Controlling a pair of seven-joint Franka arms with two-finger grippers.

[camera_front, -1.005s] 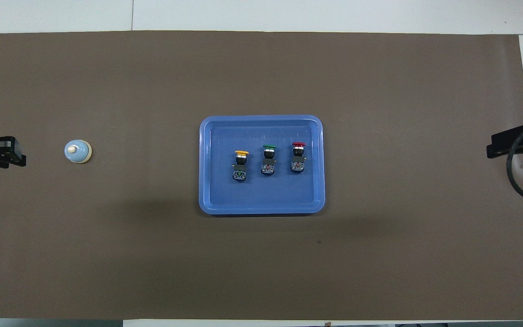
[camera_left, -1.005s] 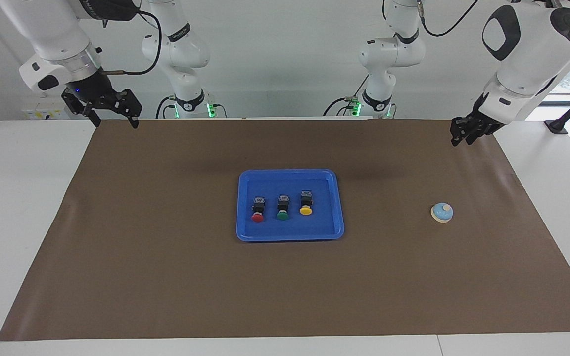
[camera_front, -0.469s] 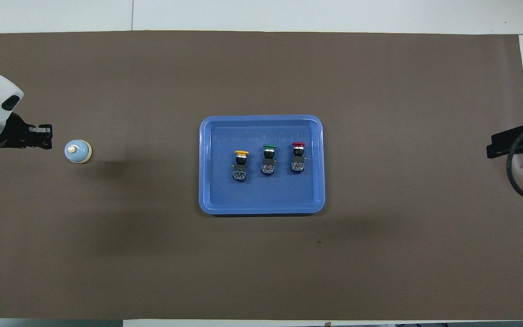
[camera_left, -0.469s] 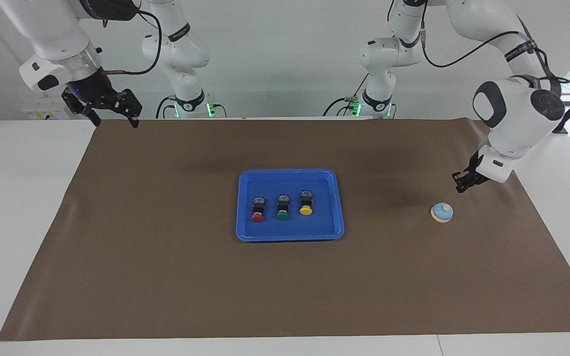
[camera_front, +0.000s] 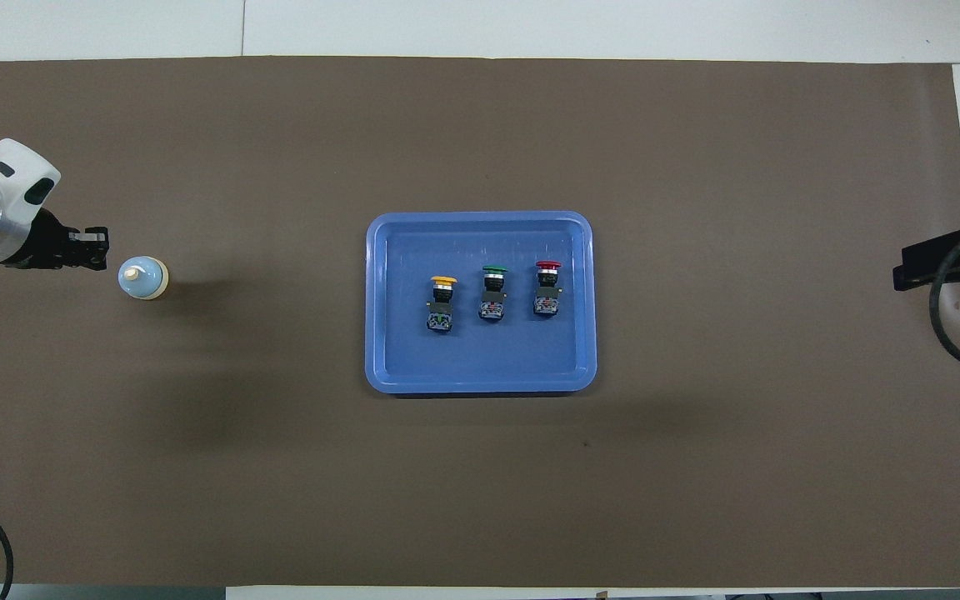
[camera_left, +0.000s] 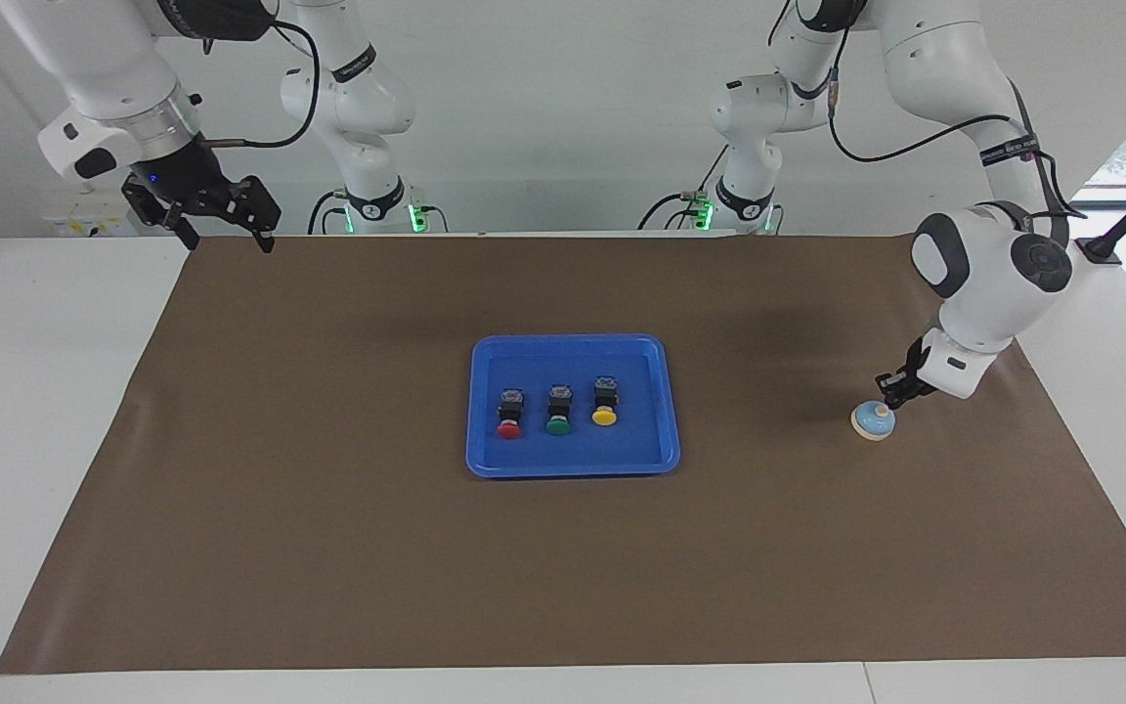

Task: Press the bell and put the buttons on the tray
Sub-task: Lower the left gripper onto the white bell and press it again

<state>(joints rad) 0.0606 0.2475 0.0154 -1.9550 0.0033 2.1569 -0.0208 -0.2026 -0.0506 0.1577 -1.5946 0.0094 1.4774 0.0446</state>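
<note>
Blue domed bell (camera_left: pixel 874 421) sits just below the left gripper (camera_left: pixel 891 392), jaws shut, empty. Three mushroom-capped buttons (camera_left: pixel 558 409) lie in the glossy tray (camera_left: pixel 573 465). Right gripper (camera_left: pixel 221 230) waits, jaws wide.

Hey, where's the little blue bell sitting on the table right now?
The bell sits on the brown mat toward the left arm's end of the table, well apart from the blue tray, with the left gripper shut just above it.
</note>
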